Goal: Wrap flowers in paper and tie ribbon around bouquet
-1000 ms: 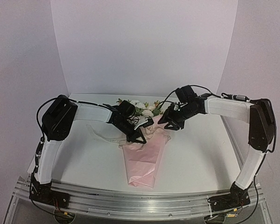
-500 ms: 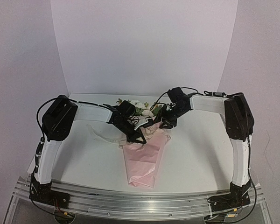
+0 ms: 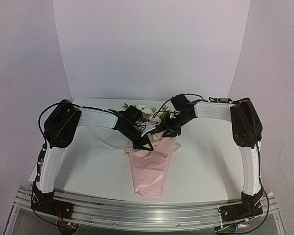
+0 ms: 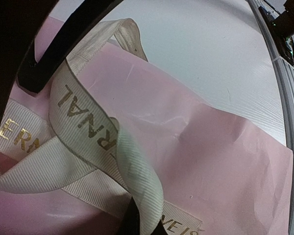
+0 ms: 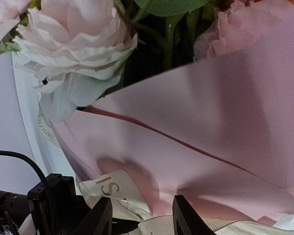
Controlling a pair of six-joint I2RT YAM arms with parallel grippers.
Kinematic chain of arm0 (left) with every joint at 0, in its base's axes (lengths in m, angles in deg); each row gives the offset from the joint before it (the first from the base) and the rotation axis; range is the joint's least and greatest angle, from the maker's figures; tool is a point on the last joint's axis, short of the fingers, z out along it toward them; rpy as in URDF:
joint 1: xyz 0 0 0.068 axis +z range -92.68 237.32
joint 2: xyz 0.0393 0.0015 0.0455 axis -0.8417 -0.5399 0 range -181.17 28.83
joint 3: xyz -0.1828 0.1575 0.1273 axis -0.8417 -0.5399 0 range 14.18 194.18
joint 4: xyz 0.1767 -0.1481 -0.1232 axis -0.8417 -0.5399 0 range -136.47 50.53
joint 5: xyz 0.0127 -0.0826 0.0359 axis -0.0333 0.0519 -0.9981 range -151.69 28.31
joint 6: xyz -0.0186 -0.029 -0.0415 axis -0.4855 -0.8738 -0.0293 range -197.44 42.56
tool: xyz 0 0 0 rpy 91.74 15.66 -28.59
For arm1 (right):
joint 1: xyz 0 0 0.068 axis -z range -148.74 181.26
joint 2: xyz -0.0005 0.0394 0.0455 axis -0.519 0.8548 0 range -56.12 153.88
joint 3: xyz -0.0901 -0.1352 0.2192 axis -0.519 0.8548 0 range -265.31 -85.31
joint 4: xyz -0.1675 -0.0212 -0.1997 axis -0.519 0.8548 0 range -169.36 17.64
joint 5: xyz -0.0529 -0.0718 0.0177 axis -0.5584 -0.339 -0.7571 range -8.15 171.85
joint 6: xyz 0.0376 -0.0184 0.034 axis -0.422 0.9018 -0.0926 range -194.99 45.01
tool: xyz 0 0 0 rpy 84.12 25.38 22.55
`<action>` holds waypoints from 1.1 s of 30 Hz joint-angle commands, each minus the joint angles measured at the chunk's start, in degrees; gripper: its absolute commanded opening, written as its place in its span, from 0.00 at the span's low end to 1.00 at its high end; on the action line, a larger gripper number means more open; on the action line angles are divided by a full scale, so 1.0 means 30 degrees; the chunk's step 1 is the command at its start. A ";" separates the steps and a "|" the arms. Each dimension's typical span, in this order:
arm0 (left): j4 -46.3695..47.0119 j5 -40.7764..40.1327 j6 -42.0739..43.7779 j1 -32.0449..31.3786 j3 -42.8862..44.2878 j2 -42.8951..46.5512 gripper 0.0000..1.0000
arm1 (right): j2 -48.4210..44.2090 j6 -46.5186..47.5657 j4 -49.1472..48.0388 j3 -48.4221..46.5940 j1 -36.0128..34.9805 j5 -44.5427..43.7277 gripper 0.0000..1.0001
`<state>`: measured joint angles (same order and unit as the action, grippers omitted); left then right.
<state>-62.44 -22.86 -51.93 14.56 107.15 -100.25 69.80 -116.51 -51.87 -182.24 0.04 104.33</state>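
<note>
On the white table (image 3: 88, 169), the cream ribbon (image 3: 108, 143) trails off to the left and runs in toward my left gripper (image 3: 145, 145), which sits at the upper left edge of the bouquet (image 3: 149, 166). My left fingers are closed tight. Seen from the left wrist, the ribbon, printed in gold letters, loops along one black finger (image 4: 54, 54) and crosses itself on the pink paper (image 4: 210, 147). Whether the strip is actually pinched I cannot tell. The bouquet lies at the middle of the table between my two arms, its paper cone tapering toward the near edge and the flowers (image 3: 148, 114) pointing toward the back wall (image 3: 152, 49). At its upper right, my right gripper (image 3: 162, 131) reaches in at the cone's mouth, its fingers about half open. From the right wrist the two tips (image 5: 102, 218) stand apart with a fold of ribbon lying between them, not closed on it. Above them the paper's edge rises in front of the flowers' pale petals and green stems.
</note>
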 commanded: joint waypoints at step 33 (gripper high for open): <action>-0.6170 -0.0644 0.6028 -0.0039 0.3843 0.0598 0.86 | -0.3295 0.1542 -0.0492 0.1275 0.0413 -0.5856 0.00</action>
<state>-71.16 -24.45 -42.48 14.26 113.96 -100.79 60.74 -112.86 -53.25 -179.73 1.02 89.06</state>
